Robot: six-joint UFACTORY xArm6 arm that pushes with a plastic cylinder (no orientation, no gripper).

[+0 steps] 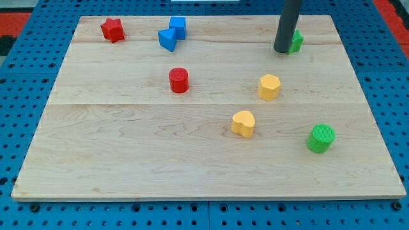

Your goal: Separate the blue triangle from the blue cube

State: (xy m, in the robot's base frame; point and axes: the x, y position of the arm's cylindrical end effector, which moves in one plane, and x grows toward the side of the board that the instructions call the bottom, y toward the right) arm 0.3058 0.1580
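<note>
Two blue blocks sit touching near the bench's top edge, left of its middle: the blue cube point(178, 27) lies closer to the top edge, and the blue triangle point(167, 39) leans against its lower-left side. They are not yet apart.

My tip point(283, 50) rests well over to the right along that same top edge, far from the blue pair. It stands just beside a green block point(296, 41), which the rod partly hides, so I cannot make out that block's shape or whether the tip touches it. The tool is a bare rod, with nothing to clench or release, and it grasps nothing.

Near the top-left corner is a red star-shaped block point(112, 29). A red cylinder point(179, 80) stands below the blue pair, toward the bench's middle. Right of centre are a yellow hexagonal block point(269, 86) and, lower down, a yellow heart-shaped block point(243, 123). A green cylinder point(320, 138) sits toward the bottom-right corner. The bench point(128, 160) itself is pale wood.
</note>
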